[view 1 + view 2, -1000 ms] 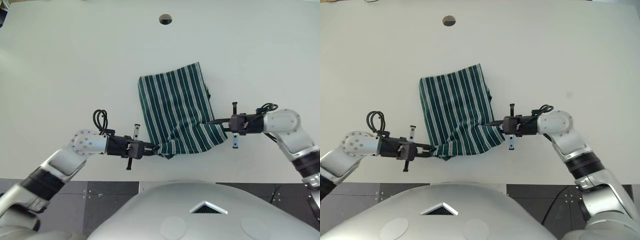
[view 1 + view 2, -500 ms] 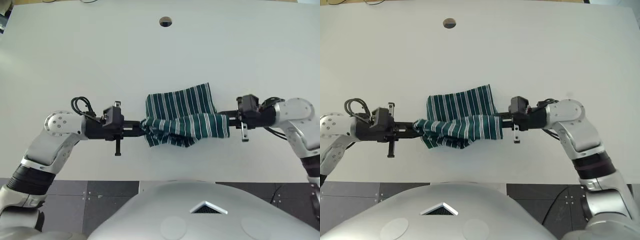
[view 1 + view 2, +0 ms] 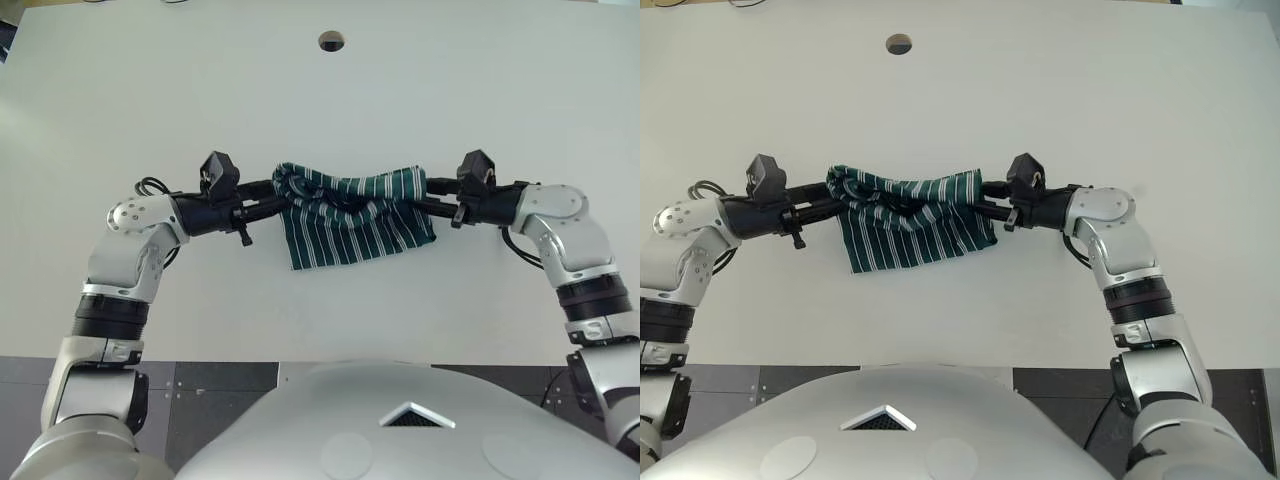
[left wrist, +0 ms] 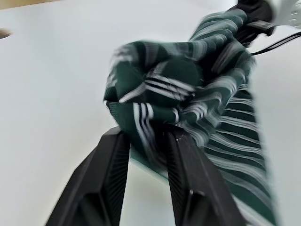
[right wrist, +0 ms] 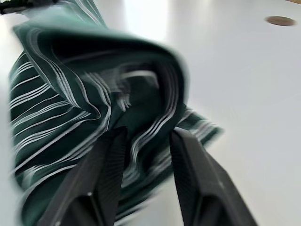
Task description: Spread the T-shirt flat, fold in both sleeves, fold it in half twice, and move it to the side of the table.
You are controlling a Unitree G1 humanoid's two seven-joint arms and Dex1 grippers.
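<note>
I note a white table (image 3: 500,90), its surface plain and matte. One round hole (image 3: 330,41) sits near the far edge. On the middle of the table lies a green, white-striped T-shirt (image 3: 350,225), its far edge bunched, its near part flat on the surface.

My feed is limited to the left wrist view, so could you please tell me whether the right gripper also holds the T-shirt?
Observer: Yes, the right gripper is shut on the end of the T-shirt opposite the left gripper.
Operator: Thank you. Is the cloth pulled taut between them?
Observer: No, the held edge is bunched and sags in the middle; the rest spreads toward the robot's side of the table.
</note>
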